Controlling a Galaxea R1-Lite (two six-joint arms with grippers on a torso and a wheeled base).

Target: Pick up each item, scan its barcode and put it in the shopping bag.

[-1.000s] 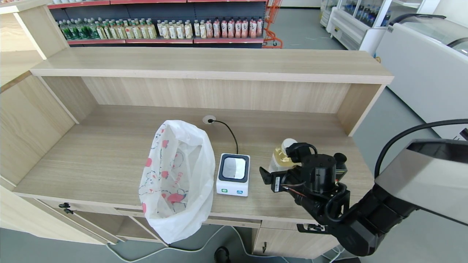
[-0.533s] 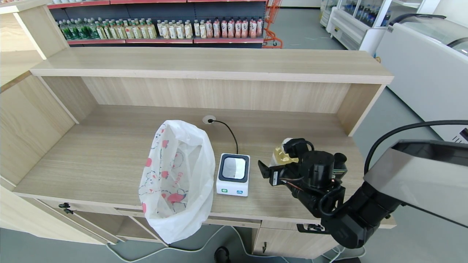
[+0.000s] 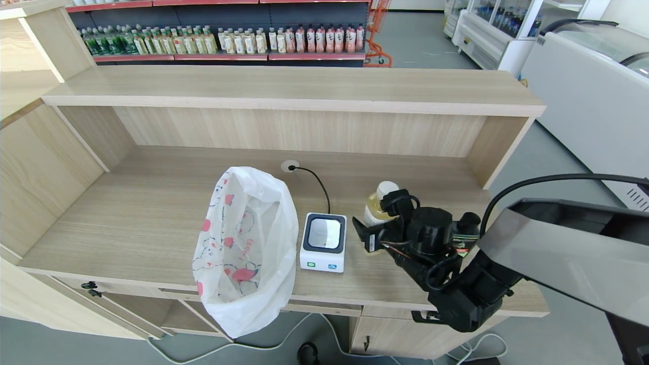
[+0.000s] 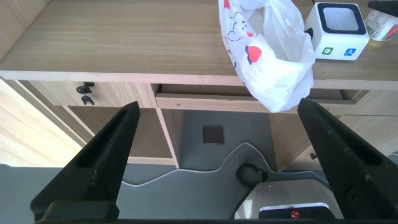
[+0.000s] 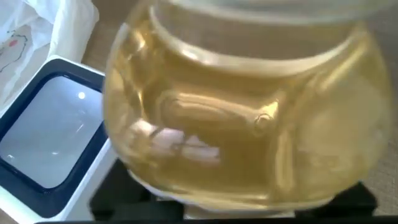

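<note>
Nearest, the left gripper (image 4: 217,109) hangs low before the counter (image 3: 152,213) front, fingers (image 4: 99,162) spread wide with nothing between them; the right gripper (image 3: 381,220) is closing around the body of the bottle (image 3: 376,209), which stands upright just beside the scanner (image 3: 323,241) on its right, with the shopping bag (image 3: 243,243) at the scanner's other side. Filled with yellowish liquid, this clear plastic bottle is probably fairly heavy, smooth and a little yielding under squeeze, so a firm hold around the wide body, well below the white cap (image 3: 388,188), seems the safest place
</note>
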